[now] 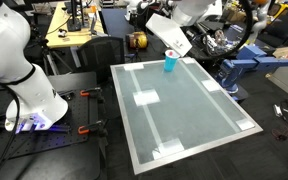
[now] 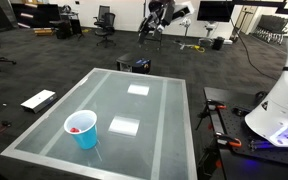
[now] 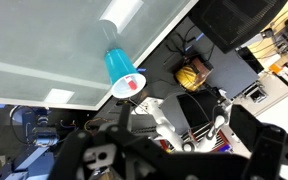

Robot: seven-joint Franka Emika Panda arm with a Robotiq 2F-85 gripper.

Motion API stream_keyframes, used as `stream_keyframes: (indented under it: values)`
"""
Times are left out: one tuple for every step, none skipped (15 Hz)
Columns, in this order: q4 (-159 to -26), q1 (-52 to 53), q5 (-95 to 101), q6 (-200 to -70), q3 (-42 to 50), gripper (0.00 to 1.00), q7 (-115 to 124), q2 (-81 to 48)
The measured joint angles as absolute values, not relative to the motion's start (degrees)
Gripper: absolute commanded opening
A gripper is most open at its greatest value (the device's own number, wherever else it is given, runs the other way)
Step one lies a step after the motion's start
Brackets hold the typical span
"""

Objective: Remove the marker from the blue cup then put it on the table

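Note:
The blue cup [image 1: 170, 65] stands near the far edge of the table [image 1: 184, 120]. The red-pink marker [image 1: 171, 53] lies inside it, below the rim. In an exterior view the cup [image 2: 84, 133] is at the table's near corner, with the marker [image 2: 76, 128] inside. In the wrist view the cup [image 3: 120, 68] sits by the table [image 3: 44, 40] edge and the marker [image 3: 134, 84] shows in its rim. My gripper [image 3: 174, 152] is far above and away from the cup. Its dark fingers are spread apart with nothing between them. My arm shows at the top of one exterior view.
White light reflections show on the tabletop. A yellow-black device [image 3: 191, 75] sits on the floor past the table edge. A wooden desk [image 1: 76, 36] stands behind. The robot base [image 2: 282, 112] is beside the table. A white board [image 2: 38, 99] lies on the floor.

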State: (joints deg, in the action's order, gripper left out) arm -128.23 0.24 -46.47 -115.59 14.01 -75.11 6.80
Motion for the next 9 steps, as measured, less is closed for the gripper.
stream_keyframes:
  values:
    - [-128.07, 0.23, -46.47, -115.56, 13.98, 1.00, -75.11, 6.50]
    - [-127.98, 0.23, -46.48, -115.55, 13.96, 1.00, -75.11, 6.35]
    - [-127.93, 0.23, -46.48, -115.54, 13.93, 1.00, -75.11, 6.30]
    - [-127.90, 0.23, -46.48, -115.54, 13.91, 1.00, -75.11, 6.30]
    - [-127.88, 0.23, -46.48, -115.53, 13.91, 1.00, -75.11, 6.30]
    - [-127.91, -0.01, -46.48, -115.53, 13.66, 1.00, -75.11, 6.29]
    - [-127.94, -0.42, -46.88, -115.53, 13.27, 1.00, -75.12, 6.24]
    - [-127.95, -0.71, -47.84, -115.53, 13.00, 1.00, -75.68, 6.11]
    - [-127.95, -0.99, -49.22, -115.54, 12.71, 1.00, -76.98, 5.87]
